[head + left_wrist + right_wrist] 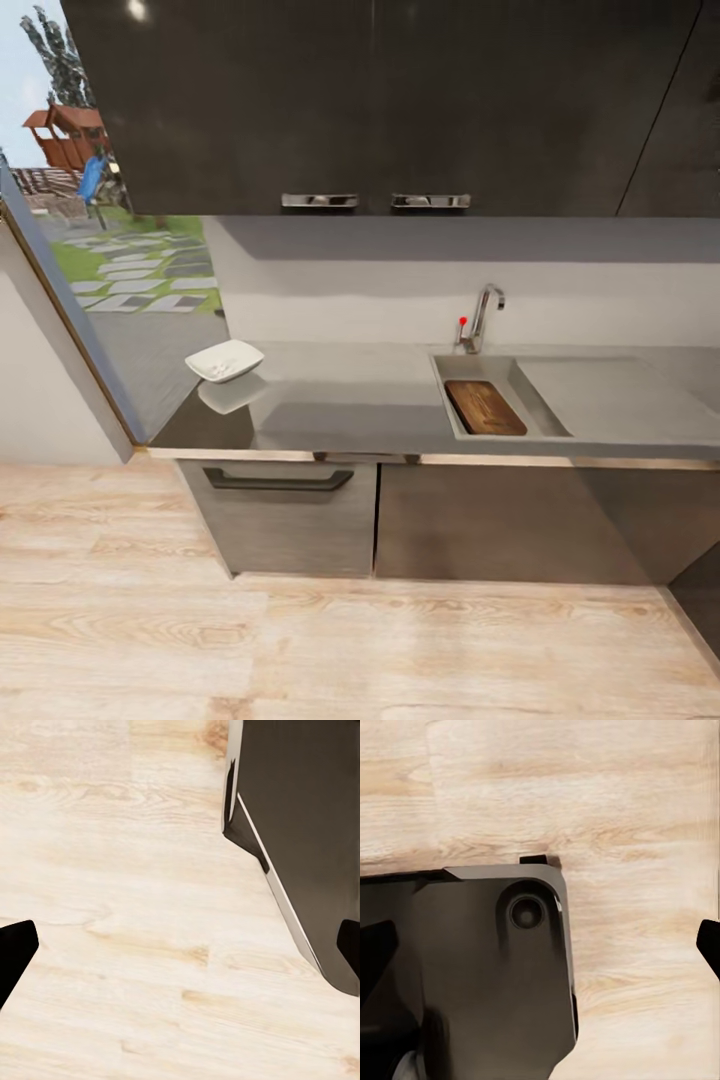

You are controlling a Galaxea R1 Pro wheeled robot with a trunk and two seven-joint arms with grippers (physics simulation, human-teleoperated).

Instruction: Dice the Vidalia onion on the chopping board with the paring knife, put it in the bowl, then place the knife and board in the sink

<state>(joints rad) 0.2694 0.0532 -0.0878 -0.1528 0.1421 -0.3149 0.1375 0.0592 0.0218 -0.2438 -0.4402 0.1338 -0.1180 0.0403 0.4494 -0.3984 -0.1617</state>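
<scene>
The grey sink (533, 388) is set into the long glossy countertop (350, 405), with its chrome tap (487, 312) behind it. The brown chopping board (485, 408) lies inside the basin. A white squarish bowl (225, 360) stands at the counter's left end. The paring knife and the Vidalia onion are out of view. My left gripper (180, 949) hangs open above the wooden floor, its dark fingertips (15, 952) far apart. My right gripper (540, 941) is open too, over my own dark base (472, 967).
Dark wall cabinets (380, 100) hang over the counter. Below it are a drawer with a dark handle (278, 480) and a cabinet door. A flat drainboard (620, 395) lies right of the basin. A window (110, 200) is at the left. Light wooden floor (350, 640) stretches before the cabinets.
</scene>
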